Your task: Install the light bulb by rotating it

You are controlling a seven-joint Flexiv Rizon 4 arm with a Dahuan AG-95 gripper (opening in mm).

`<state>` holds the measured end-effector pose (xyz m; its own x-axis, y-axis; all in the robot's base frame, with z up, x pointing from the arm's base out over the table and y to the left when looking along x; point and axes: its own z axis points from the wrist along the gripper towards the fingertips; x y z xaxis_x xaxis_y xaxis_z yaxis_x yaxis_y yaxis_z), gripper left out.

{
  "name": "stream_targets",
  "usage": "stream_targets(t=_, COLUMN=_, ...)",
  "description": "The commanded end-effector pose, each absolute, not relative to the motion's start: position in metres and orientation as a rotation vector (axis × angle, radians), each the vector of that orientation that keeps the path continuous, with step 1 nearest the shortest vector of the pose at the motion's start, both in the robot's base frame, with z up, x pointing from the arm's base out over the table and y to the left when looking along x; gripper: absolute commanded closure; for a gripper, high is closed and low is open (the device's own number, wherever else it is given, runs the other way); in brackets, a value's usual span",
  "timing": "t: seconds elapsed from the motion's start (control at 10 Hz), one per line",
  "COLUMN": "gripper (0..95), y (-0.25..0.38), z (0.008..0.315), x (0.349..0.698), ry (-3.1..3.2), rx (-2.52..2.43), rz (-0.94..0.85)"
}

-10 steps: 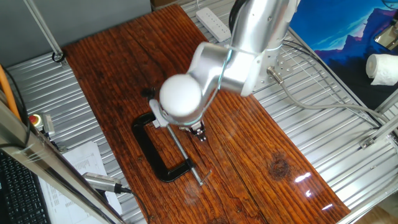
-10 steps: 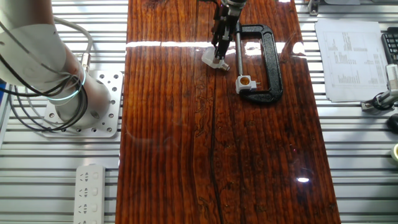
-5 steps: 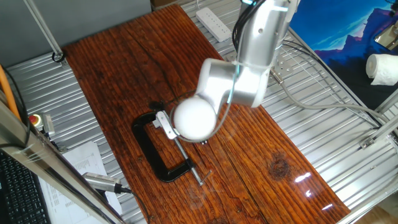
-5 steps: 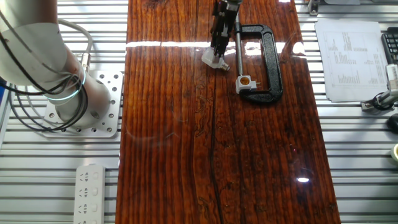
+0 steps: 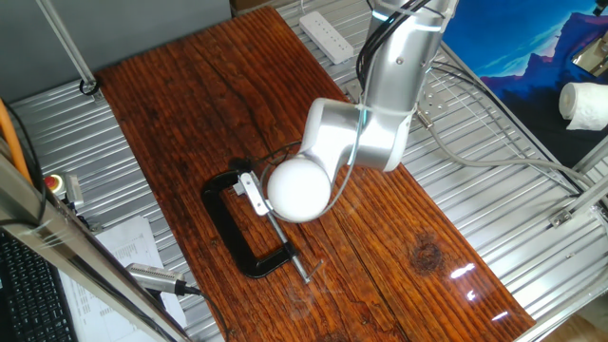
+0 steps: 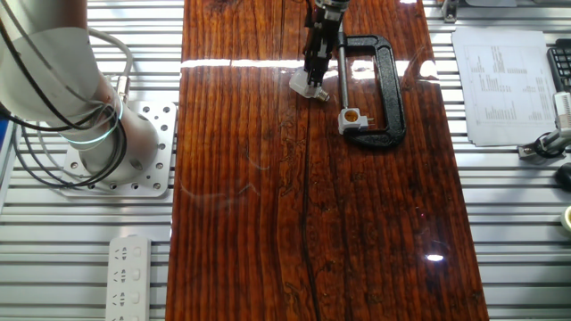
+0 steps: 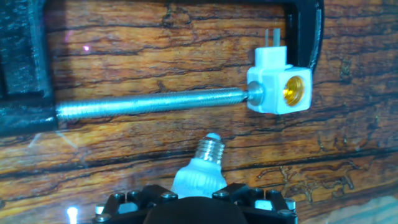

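The light bulb (image 7: 202, 165) is small, frosted white, with a silvery screw base that points up the hand view toward the clamp's threaded rod (image 7: 149, 104). My gripper (image 7: 198, 186) is shut on its glass end. The white socket block (image 7: 277, 90) with an orange centre sits up and to the right of the bulb, held by the black C-clamp (image 7: 25, 62). In the other fixed view the gripper (image 6: 312, 73) stands over the light bulb (image 6: 305, 85), left of the socket block (image 6: 351, 116). In one fixed view the arm's round white cap (image 5: 299, 188) hides bulb and fingers.
The C-clamp (image 6: 388, 89) lies on the wooden board (image 6: 312, 223). A power strip (image 6: 129, 276) and the arm's base (image 6: 116, 147) are on the metal table to the left, papers (image 6: 500, 85) to the right. A white roll (image 5: 581, 103) sits far right.
The arm's wrist has swung round and toward the clamp's right side in one fixed view. The gripper stays over the bulb, which has shifted only slightly.
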<state>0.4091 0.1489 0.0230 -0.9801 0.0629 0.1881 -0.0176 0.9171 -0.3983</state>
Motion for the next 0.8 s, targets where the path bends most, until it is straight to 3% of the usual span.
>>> stream_targets(t=0.1, gripper=38.0, y=0.1466, z=0.0227, x=0.4088, ry=-2.883, rx=-0.035, rz=0.598)
stream_targets(t=0.8, gripper=38.0, y=0.1474, z=0.0189, x=0.408, ry=-2.88, rx=-0.035, rz=0.591)
